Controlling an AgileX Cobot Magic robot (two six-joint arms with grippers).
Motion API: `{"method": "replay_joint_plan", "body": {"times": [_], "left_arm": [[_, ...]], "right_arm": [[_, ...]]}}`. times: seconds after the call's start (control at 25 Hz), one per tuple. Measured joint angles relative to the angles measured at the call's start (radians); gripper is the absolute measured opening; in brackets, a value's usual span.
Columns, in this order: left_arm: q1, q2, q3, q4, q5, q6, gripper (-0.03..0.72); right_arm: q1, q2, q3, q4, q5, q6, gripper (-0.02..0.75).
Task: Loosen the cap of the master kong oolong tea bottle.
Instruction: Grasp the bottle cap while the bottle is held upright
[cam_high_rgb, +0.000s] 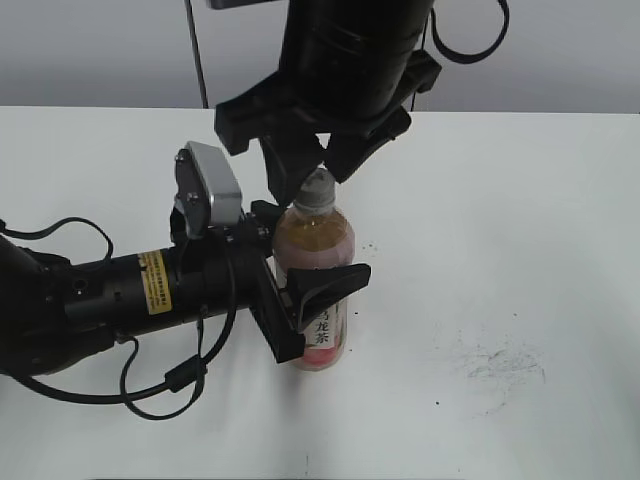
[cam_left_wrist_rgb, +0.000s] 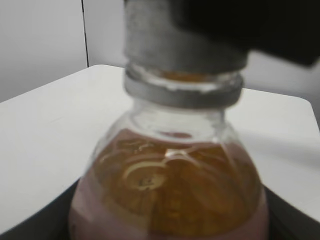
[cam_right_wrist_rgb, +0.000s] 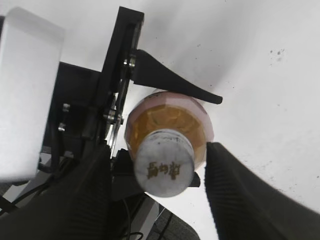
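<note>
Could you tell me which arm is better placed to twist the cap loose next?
The right: its gripper straddles the cap from above, while the left gripper is clamped on the bottle body.

The exterior view looks down at a slant across the white surface (cam_high_rgb: 520, 220), taking in both arms at mid-distance. The left wrist view sits low and very close, facing sideways at the bottle (cam_left_wrist_rgb: 170, 195) shoulder and the cap (cam_left_wrist_rgb: 180, 40) in the upper frame. The right wrist view looks straight down onto the cap from close above. All three share the bottle's top.
</note>
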Motion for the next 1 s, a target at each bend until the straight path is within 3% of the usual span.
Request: {"method": "replay_joint_plan", "body": {"times": [0.24, 0.48, 1.0], "left_arm": [[0.0, 0.0, 0.0, 0.0, 0.0, 0.0, 0.445], [0.0, 0.0, 0.0, 0.0, 0.0, 0.0, 0.445], [0.0, 0.0, 0.0, 0.001, 0.0, 0.0, 0.445]], "right_arm": [[0.002, 0.0, 0.0, -0.009, 0.002, 0.002, 0.268], [0.002, 0.0, 0.0, -0.01, 0.002, -0.189, 0.268], [0.002, -0.004, 0.0, -0.006, 0.002, -1.148, 0.261]]}}
